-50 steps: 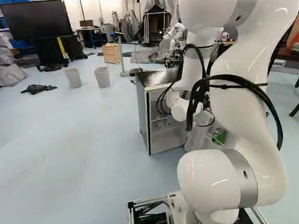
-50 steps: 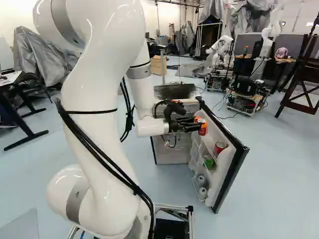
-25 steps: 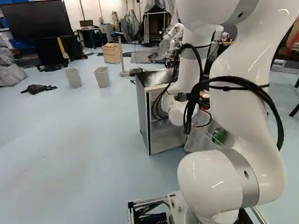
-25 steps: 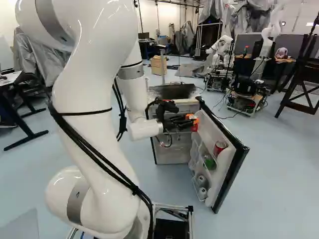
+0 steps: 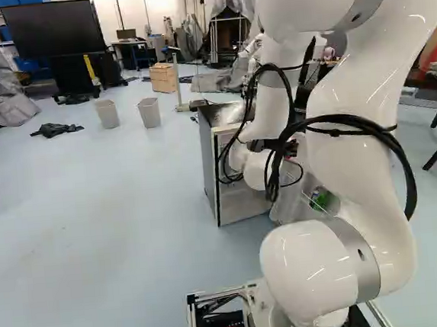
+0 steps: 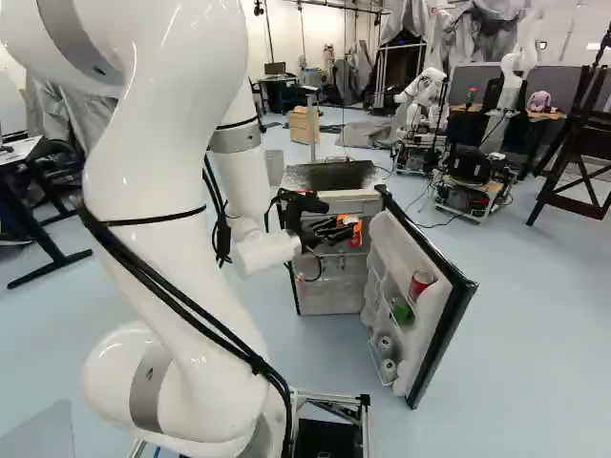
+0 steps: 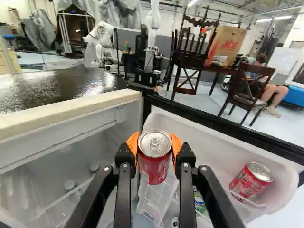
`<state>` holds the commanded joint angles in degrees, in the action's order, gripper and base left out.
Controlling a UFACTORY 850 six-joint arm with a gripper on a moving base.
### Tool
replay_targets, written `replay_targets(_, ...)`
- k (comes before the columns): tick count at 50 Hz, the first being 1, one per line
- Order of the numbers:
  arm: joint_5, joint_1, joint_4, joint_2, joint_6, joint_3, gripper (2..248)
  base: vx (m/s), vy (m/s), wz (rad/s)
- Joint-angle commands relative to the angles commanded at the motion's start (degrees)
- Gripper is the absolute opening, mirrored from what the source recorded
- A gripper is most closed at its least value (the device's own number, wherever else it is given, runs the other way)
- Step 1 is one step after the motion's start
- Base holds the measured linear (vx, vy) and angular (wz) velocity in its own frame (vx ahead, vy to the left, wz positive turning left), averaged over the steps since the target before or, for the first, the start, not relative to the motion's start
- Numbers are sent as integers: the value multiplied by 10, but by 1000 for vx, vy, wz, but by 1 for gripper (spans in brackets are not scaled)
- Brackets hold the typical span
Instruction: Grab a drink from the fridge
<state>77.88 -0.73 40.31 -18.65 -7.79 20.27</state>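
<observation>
Your gripper pinches a red can btwn fingers. 2nd can sits nr outer edge of fridge door.

Fridge in both rear views, wrist close-up

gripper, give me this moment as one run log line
gripper shut on red can | fridge door open | second red can in door shelf
</observation>
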Motion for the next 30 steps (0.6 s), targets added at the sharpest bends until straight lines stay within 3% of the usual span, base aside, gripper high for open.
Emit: replay_targets(30, 0, 45, -88, 29, 0, -38, 93, 0, 0, 0)
